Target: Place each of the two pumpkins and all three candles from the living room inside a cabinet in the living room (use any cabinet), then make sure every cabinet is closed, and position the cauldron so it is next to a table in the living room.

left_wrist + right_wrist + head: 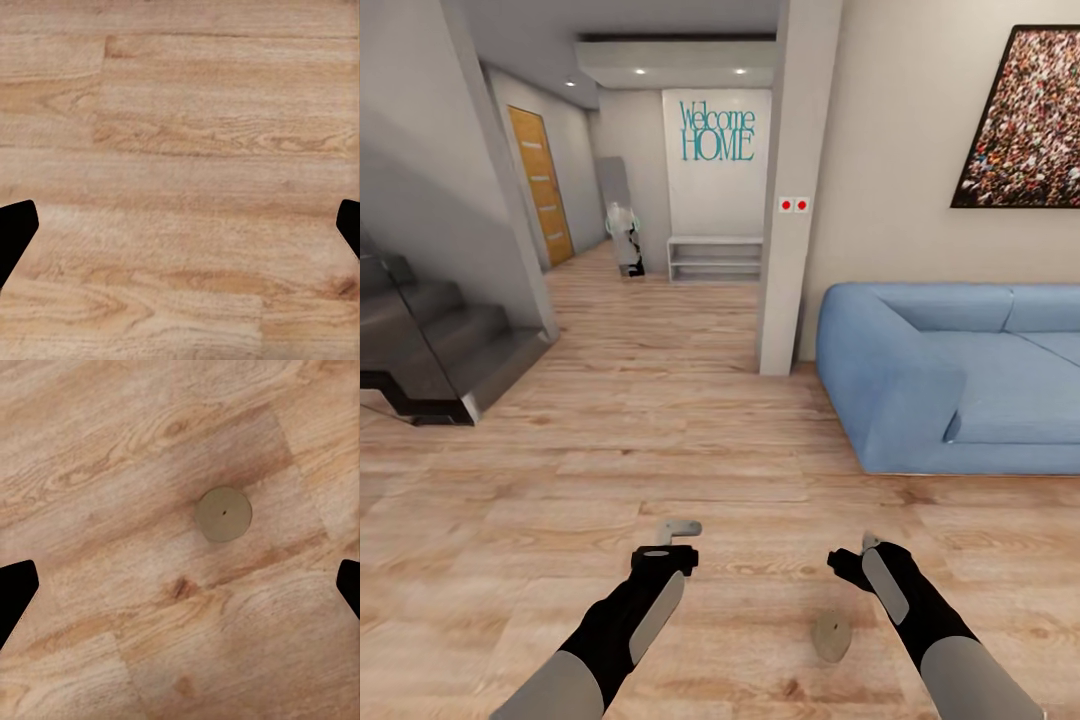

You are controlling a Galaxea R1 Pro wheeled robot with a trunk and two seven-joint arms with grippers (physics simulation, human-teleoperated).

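**1 candle on the floor, both claws spread and empty**

Lying on the wood floor [510, 520] between the arms, nearer the right gripper [180, 585]: 1 squat candle [223, 514], likely next for pickup. Both right and left gripper [180, 225] spread wide, holding nothing, aimed downward. Blue sofa [920, 380] cut off at the frame edge. Fingertips barely visible at the wrist views' borders.

My two arms, black and grey

Black forearms carry pale grey oval panels; upper sleeves are light grey; my fingertips look black.
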